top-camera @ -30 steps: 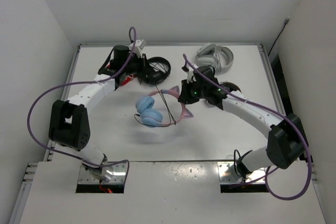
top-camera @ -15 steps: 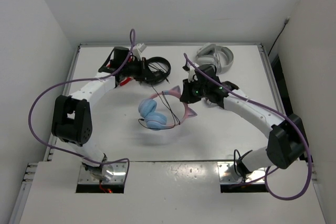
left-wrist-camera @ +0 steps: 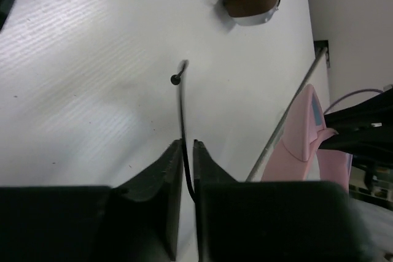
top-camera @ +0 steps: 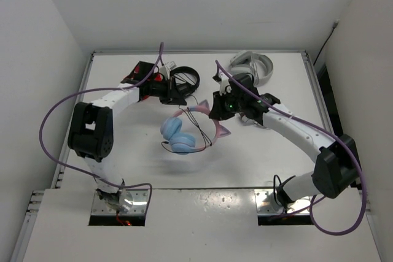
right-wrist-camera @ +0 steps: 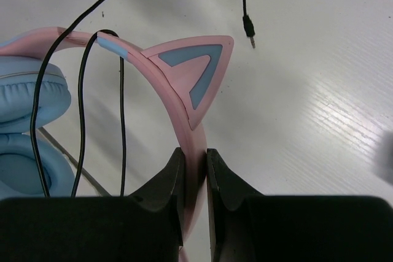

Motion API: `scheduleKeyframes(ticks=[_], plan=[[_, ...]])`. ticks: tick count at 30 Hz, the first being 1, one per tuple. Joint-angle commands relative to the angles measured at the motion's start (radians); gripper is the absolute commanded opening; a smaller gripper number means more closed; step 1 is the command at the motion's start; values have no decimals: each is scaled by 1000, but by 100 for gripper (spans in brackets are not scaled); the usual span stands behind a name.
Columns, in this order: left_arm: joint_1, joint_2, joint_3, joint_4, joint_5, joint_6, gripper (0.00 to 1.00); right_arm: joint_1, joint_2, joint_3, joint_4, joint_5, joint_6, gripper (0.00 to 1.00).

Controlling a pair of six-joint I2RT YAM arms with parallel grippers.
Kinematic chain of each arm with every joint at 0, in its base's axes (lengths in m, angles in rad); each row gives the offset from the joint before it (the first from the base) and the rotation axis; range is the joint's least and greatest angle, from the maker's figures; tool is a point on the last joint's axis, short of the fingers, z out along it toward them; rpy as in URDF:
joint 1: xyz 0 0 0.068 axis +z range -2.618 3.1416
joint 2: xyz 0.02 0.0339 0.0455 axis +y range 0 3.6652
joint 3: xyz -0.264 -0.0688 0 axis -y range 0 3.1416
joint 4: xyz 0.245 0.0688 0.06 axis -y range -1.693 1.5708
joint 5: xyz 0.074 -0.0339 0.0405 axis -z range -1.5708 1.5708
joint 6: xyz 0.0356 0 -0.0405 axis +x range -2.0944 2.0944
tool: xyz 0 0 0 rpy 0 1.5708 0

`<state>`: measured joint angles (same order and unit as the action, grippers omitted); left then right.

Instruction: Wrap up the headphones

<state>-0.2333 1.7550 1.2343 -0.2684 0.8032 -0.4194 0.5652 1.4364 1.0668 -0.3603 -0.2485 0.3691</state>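
**A:** Where are the light blue over-ear headphones with the thin pink cat-eared headband?

**B:** Mid-table, held in the air above the white table. The right gripper is clamped on the headband just below one cat ear, at 2 o'clock from the cups.

**A:** What has just changed?

**B:** The left gripper has come down a little at 12 o'clock of the cups, carrying the thin black cable. The headphones have barely shifted.

**A:** And its jaws?

**B:** They are nearly together, with the cable running through the slit. Whether they pinch it or are letting go cannot be told.

**A:** What does that mean for the wrap?

**B:** One turn already crosses the band. The metal plug lies free, so more winding probably remains.
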Motion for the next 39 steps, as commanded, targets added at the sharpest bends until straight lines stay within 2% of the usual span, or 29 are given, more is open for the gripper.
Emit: scheduleKeyframes(ticks=[1, 3, 5, 9, 13, 17, 21, 26, 29, 34, 39], plan=[[19, 40, 40, -51, 138, 10, 21, -10, -48, 64, 67, -61, 28, 0], [19, 5, 13, -6, 149, 19, 34, -30, -48, 73, 67, -71, 28, 0], [28, -41, -24, 102, 149, -14, 41, -41, -48, 91, 67, -71, 37, 0], [52, -146, -117, 209, 114, -45, 64, -60, -48, 101, 67, -81, 48, 0], [92, -247, -203, 293, 74, -36, 73, -71, -59, 101, 58, -81, 67, 0], [115, -368, -308, 371, 48, -36, 76, -80, -68, 111, 32, -71, 77, 0], [158, -436, -361, 371, 36, -36, 78, -119, -68, 143, 11, -71, 77, 0], [204, -497, -484, 443, 51, -153, 78, -157, -99, 177, -2, -25, 77, 0], [226, -561, -593, 550, 51, -254, 78, -168, -108, 186, 7, -25, 87, 0], [195, -615, -748, 699, 10, -361, 78, -168, -117, 208, 7, -51, 97, 0], [135, -624, -780, 828, -36, -441, 78, -177, -108, 239, 17, -98, 149, 0]])
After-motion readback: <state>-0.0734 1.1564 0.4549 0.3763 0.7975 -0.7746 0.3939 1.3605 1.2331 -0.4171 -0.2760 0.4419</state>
